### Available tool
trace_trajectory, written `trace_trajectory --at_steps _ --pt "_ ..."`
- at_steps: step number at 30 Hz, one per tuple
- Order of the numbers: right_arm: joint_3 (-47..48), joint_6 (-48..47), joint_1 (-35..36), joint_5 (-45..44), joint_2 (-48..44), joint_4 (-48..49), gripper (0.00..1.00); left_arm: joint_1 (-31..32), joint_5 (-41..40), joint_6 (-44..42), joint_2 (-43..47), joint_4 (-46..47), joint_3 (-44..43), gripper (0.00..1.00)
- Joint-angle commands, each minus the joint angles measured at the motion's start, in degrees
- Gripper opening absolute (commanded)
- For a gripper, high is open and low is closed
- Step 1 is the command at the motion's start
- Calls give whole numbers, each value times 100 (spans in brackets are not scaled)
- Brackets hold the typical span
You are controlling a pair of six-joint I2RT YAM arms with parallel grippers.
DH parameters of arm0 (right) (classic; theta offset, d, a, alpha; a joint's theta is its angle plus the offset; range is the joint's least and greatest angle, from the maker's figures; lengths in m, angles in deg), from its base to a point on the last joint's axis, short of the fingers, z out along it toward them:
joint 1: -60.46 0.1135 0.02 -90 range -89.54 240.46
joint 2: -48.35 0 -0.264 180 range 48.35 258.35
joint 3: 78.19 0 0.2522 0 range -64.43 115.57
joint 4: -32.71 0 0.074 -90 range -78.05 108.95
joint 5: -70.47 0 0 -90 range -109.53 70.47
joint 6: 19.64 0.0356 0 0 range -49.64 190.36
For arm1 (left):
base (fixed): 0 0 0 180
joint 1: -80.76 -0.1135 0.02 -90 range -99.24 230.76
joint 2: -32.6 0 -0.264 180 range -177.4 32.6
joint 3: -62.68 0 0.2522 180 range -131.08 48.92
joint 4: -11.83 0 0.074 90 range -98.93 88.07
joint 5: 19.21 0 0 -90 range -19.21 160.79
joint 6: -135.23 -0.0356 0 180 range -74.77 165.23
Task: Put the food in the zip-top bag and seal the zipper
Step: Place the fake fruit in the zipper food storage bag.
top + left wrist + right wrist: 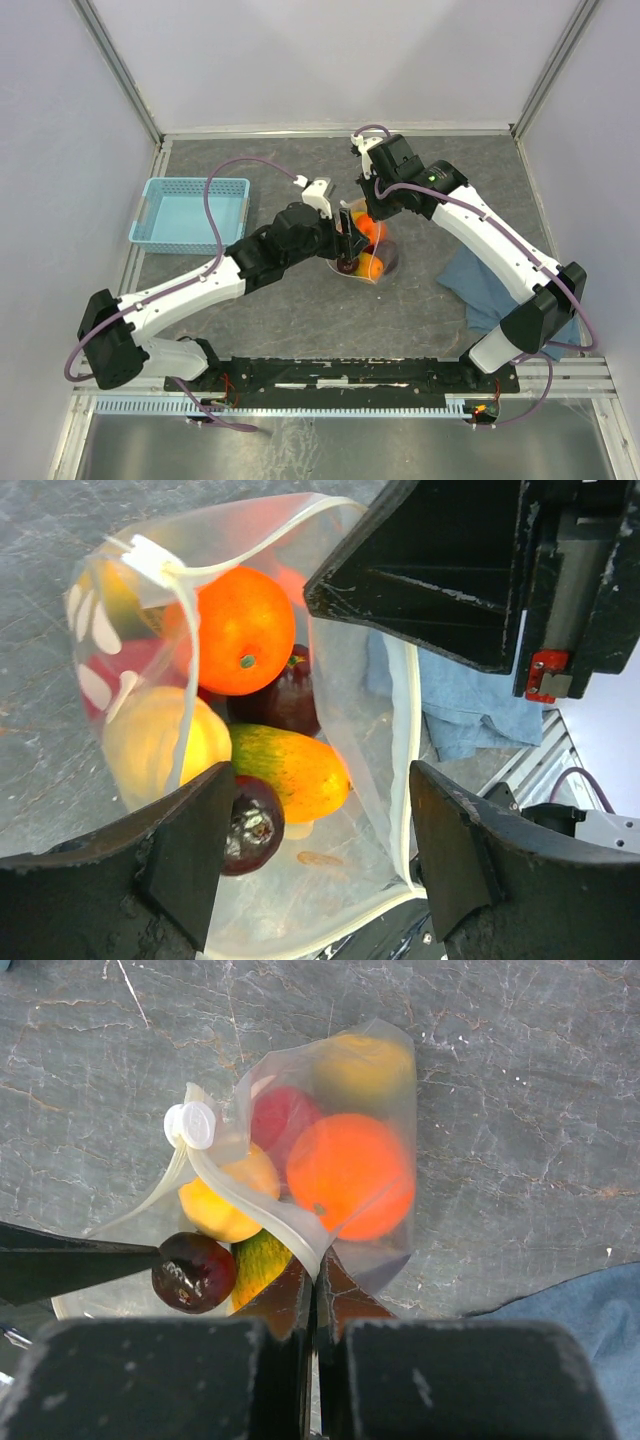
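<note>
Now the zip-top bag point(362, 742) opens toward the spread left fingers point(188, 865).

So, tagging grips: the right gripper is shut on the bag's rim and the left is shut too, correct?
No: the left gripper is open, jaws spread over the food in the zip-top bag, per the left wrist view. The right gripper is shut on the rim.

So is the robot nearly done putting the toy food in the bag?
Nearly! The food sits inside the zip-top bag. The right hand pinches the bag's rim, and the open left hand hovers over its mouth. Left to do: the zipper is open and needs sealing.
</note>
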Motion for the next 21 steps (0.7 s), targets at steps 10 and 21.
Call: trace_trajectory --at_steps 10,21 --pt "48 32 42 24 -2 271 2 20 -1553 -121 618 -1237 -330 74" --pt "41 5 54 73 15 269 2 23 -1760 -82 6 -1336 -521 65"
